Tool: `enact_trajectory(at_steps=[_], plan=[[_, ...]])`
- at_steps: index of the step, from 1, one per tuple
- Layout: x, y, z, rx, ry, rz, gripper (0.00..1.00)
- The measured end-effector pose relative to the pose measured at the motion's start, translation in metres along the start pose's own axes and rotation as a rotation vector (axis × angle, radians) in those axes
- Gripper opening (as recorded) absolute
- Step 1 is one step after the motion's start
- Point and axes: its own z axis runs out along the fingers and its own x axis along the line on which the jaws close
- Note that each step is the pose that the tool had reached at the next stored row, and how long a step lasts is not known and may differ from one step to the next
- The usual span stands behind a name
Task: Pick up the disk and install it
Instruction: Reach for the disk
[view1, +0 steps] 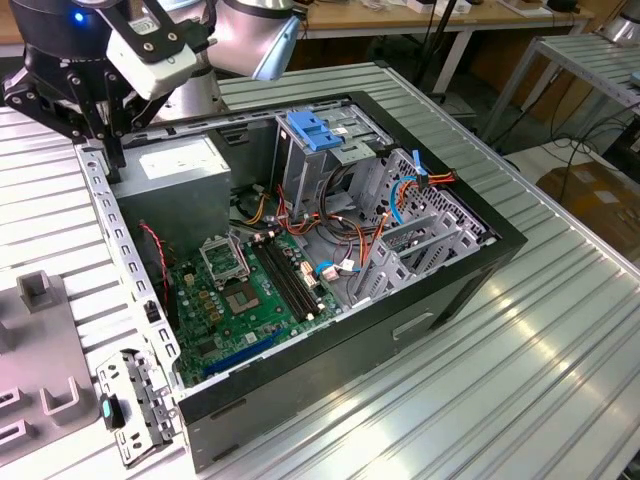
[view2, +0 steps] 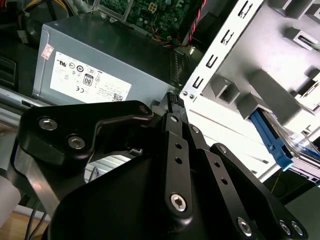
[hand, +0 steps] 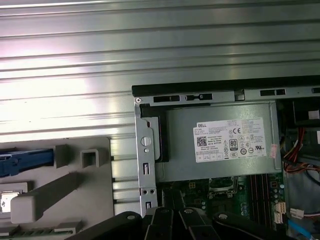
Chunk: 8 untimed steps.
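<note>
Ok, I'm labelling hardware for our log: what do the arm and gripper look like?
The arm is smooth silver-grey tubing. At its wrist sit a black round body with a glowing blue light and a white boxy housing. The gripper is matte black, flat linkage bars joined by silver socket-head screws.

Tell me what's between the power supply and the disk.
In the first wrist view: the case's metal side rail, bare table slats and grey fixture blocks.

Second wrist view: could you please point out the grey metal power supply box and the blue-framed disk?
Grey metal power supply box (view2: 116, 54): second wrist view, bare face beside label.
Blue-framed disk (view2: 268, 135): second wrist view, blue frame edge.
</note>
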Motion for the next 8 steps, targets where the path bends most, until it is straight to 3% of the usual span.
enact_trajectory(at_steps=[8], plan=[[0.0079, -0.0006, 0.0001, 0.0, 0.0, 0.0, 0.11]])
